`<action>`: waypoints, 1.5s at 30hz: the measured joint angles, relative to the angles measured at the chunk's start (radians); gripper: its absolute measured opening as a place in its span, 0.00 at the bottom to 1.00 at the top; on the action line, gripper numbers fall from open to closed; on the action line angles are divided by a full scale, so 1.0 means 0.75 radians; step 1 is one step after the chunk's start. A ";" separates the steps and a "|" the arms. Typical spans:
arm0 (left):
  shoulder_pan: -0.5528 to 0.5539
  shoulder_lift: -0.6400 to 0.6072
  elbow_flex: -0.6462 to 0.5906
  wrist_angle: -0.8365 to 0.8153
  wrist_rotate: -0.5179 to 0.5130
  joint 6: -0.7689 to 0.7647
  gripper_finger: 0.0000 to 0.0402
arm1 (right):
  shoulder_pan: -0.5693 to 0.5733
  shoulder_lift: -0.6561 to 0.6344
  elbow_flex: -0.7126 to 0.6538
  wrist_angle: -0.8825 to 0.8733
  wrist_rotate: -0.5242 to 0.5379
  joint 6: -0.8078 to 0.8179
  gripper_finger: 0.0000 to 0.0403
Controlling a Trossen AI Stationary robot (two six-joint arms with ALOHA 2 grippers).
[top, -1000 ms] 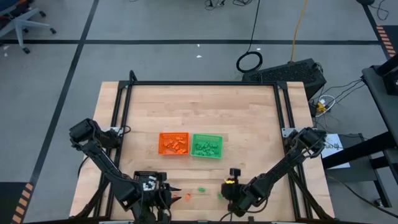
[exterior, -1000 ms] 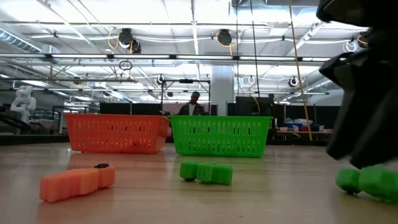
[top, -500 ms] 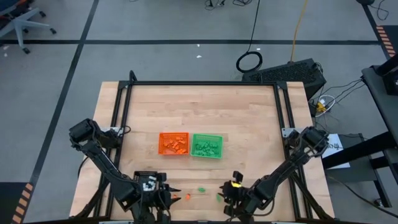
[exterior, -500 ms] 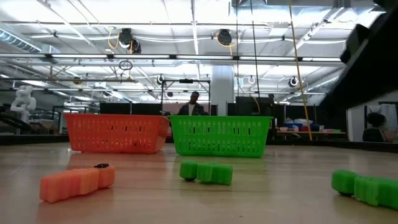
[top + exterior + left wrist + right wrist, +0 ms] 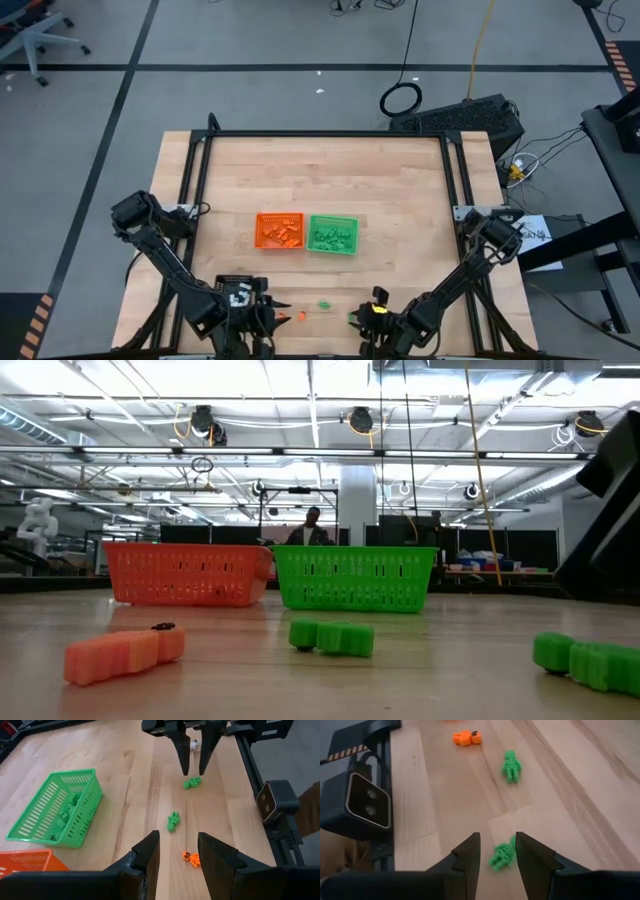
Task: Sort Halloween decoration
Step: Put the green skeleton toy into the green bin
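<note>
Four loose Halloween decoration trinkets lie on the table near its front edge: two orange ones (image 5: pixel 300 315), a green one (image 5: pixel 324 304) and another green one (image 5: pixel 353 318). My left gripper (image 5: pixel 178 851) is open, and an orange trinket (image 5: pixel 191 857) lies just ahead of its fingertips. My right gripper (image 5: pixel 497 851) is open over the second green trinket (image 5: pixel 502 854), which shows between its fingers and lies on the wood. In the left wrist view the right gripper's tips (image 5: pixel 192 767) stand just behind that trinket (image 5: pixel 192 782).
An orange tray (image 5: pixel 279 231) and a green tray (image 5: pixel 332 234), both holding trinkets, stand side by side mid-table. A black frame (image 5: pixel 320 135) runs along the table's edges. The low camera's box (image 5: pixel 367 802) sits at the front edge, close beside my right gripper.
My right gripper has moved toward the table's near edge and rolled at the wrist, staying open. In the low view its dark bulk has drawn away from the right-hand green trinket. My left arm has kept still.
</note>
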 joint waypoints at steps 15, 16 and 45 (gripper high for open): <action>0.005 0.000 0.000 0.001 -0.001 0.031 0.32 | -0.007 0.148 0.139 -0.109 0.023 -0.006 0.27; 0.007 0.000 0.000 0.001 -0.001 0.030 0.32 | -0.008 0.148 0.139 -0.111 0.021 -0.006 0.27; 0.004 0.000 0.000 -0.004 -0.005 0.001 0.32 | -0.029 0.053 0.130 -0.142 -0.020 -0.153 0.16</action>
